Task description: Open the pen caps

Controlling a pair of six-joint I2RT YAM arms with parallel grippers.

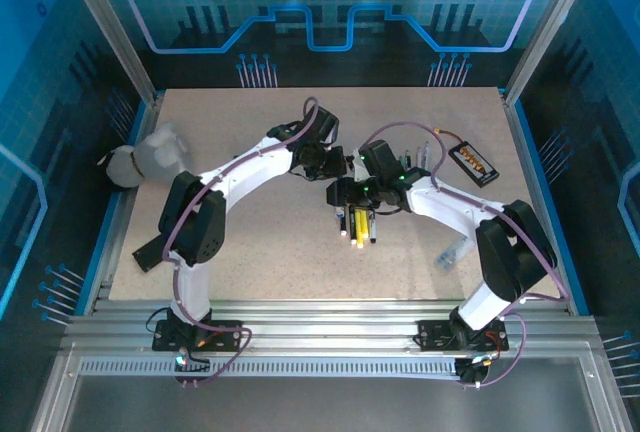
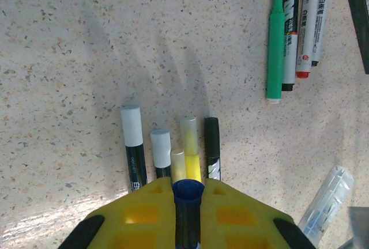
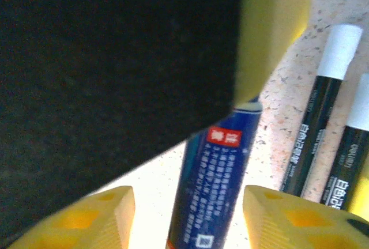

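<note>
**Worktop and arms.** The speckled worktop (image 1: pixel 230 262) carries all items. Both arms extend to its middle. There the left gripper (image 2: pixel 188 194) and the right gripper (image 3: pixel 184 206) meet tip to tip on one blue pen.

**Left gripper.** The jaws are closed on the blue cap (image 2: pixel 188 187). The cap sits centred between the two yellow pads (image 2: pixel 147 206), and both pads touch it.

**Right gripper.** The jaws stand apart, with the blue pen body (image 3: pixel 216 174) running lengthwise between them. A bright strip of worktop shows between the body and one finger (image 3: pixel 95 217). The body lies close to the other finger, but contact cannot be confirmed. The left gripper's black housing sits directly ahead of these jaws.

**Other items.**
- The black device (image 1: pixel 473 162), with an orange label, lies well apart from both jaws on the right arm's side.
- A clear plastic packet (image 2: pixel 328 200) lies well apart from the left jaws.
- A green pen (image 2: pixel 275 47) lies farther ahead and off to the side, with white-bodied pens alongside it.

**Caps.** Five pens lie side by side on the worktop, directly ahead of and below the left jaws. Their cap ends point away from the jaws, and each cap is seated on its pen:
- white cap (image 2: pixel 131 125)
- second white cap (image 2: pixel 160 148)
- pale yellow cap (image 2: pixel 189 131)
- second pale yellow cap
- black cap (image 2: pixel 211 134)
</note>
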